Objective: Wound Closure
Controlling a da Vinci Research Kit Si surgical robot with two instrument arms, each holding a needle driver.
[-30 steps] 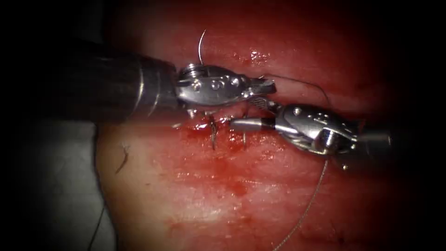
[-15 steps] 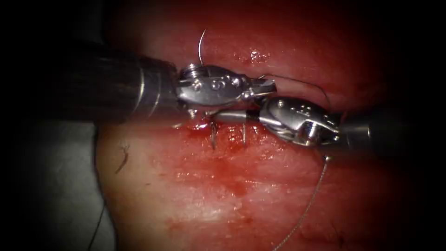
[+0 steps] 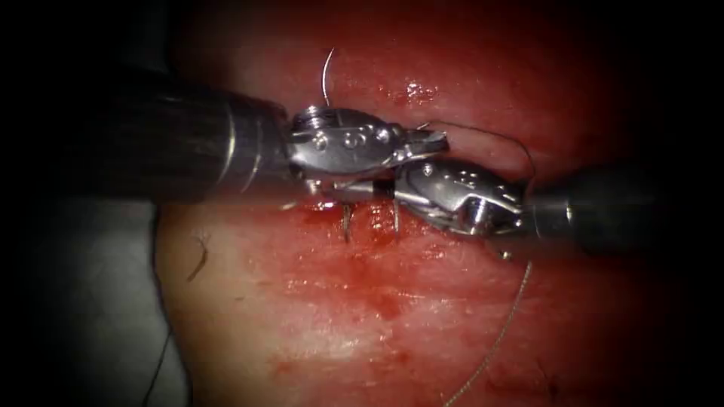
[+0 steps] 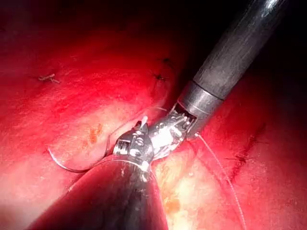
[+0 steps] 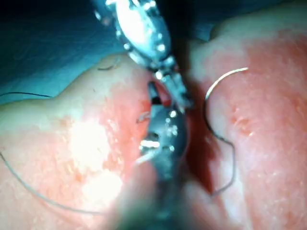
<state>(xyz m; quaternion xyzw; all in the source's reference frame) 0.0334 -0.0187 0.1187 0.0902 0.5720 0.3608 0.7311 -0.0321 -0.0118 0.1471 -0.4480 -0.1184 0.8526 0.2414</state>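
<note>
Needle [image 3: 326, 75] first: it lies loose on the tissue [image 3: 377, 332] at 12 o'clock from the left tool's wrist, held by neither tool. The right wrist view [image 5: 211, 96] shows its whole curve lying on the surface, not in the tissue.

Right end effector [image 3: 369, 186]: it sits parted. One jaw reaches toward 9 o'clock, tucked beneath the left tool just above the stitches. The other angles up against the left tool's tip. I can see nothing held between them. Its own camera catches the dark tip [image 5: 153, 98] right beside the other tool.

Left end effector [image 3: 431, 142]: it points toward 3 o'clock and rests on top of the right tool's jaws — the two are touching or very nearly so. Whether it grips anything, I cannot tell. The thread seems to leave right at its tip. In the left wrist view [image 4: 143, 125] it is pressed close to the right tool.

Moving outward, the thread [image 3: 520, 286] arcs from that tip toward 3 o'clock. It drops behind the right tool's wrist, then trails away toward 7 o'clock across the tissue.

Two stitches [image 3: 347, 222] stand side by side at the cut, directly at 6 o'clock from the crossed tools. Red fluid [image 3: 381, 301] pools around and below them.

A cut end of thread [image 3: 200, 256] lies well apart toward 8 o'clock, near the tissue's edge.
</note>
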